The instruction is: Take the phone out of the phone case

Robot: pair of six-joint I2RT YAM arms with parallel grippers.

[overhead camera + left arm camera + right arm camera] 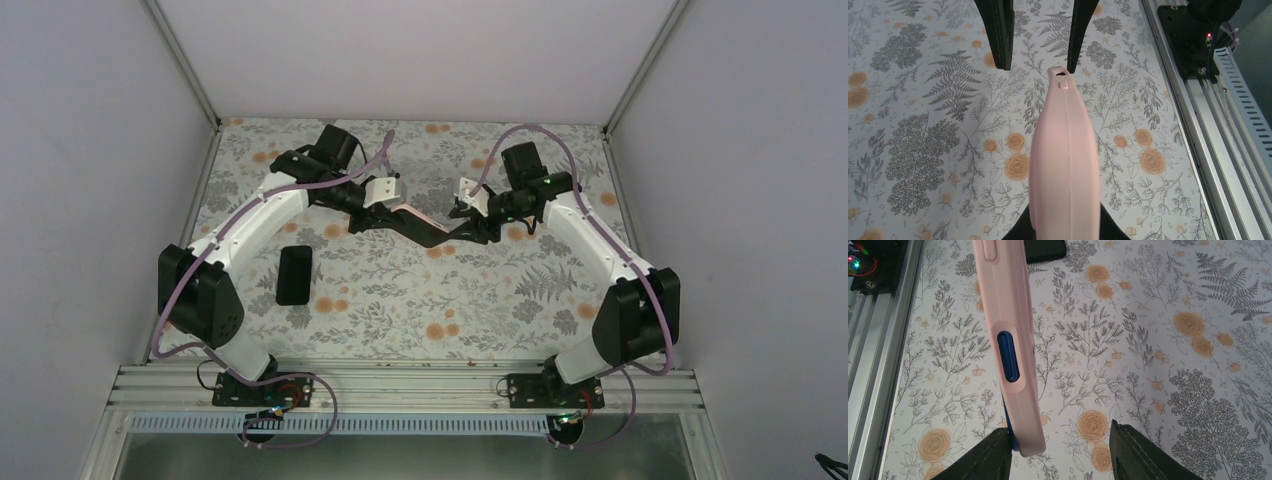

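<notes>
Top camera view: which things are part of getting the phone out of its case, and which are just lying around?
For the job: pink case; blue phone inside it; left fingers; right fingers.
Lying about: black flat thing; flowered cloth.

Left arm [250, 225] and right arm [590, 235] were built alike: white shells, bulky black joint housings. Purple cables [540, 127] were looped along each. White brackets [381, 190] were fitted at the wrists, tapered black fingers [1133, 455] beyond. Black bases [245, 385] were wired underneath.
</notes>
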